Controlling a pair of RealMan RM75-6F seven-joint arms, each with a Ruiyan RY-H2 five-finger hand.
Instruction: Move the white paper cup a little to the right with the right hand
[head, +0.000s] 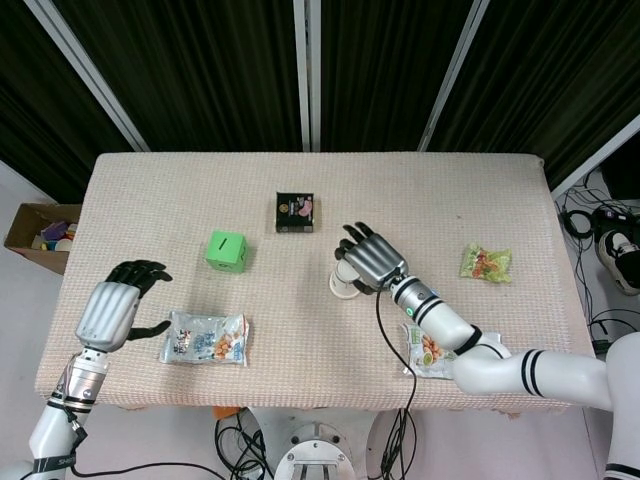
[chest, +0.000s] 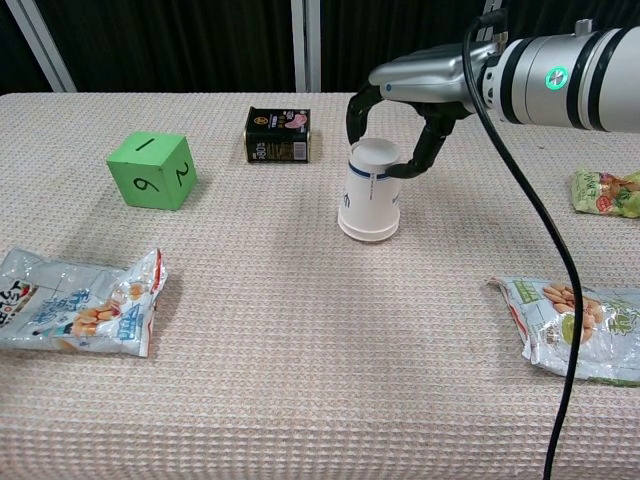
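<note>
The right hand (chest: 405, 110) sits over the top of the cup (chest: 369, 193), fingers on both sides of it, touching. The cup stands upside down near the middle of the table (chest: 300, 350), with a blue line around it. A dark box (chest: 278, 135) is just behind it to the left. A green cube (chest: 151, 170) with 2 and 6 on it is far left. Snack bags (chest: 570, 325) lie on the near right. The left hand (head: 112, 308) is open, holding nothing, by another bag (head: 205, 339).

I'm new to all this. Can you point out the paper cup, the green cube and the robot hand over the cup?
white paper cup (chest: 369, 205), chest view, side wall.
green cube (chest: 151, 171), chest view, front face.
right robot hand (chest: 415, 85), chest view, back.
</note>
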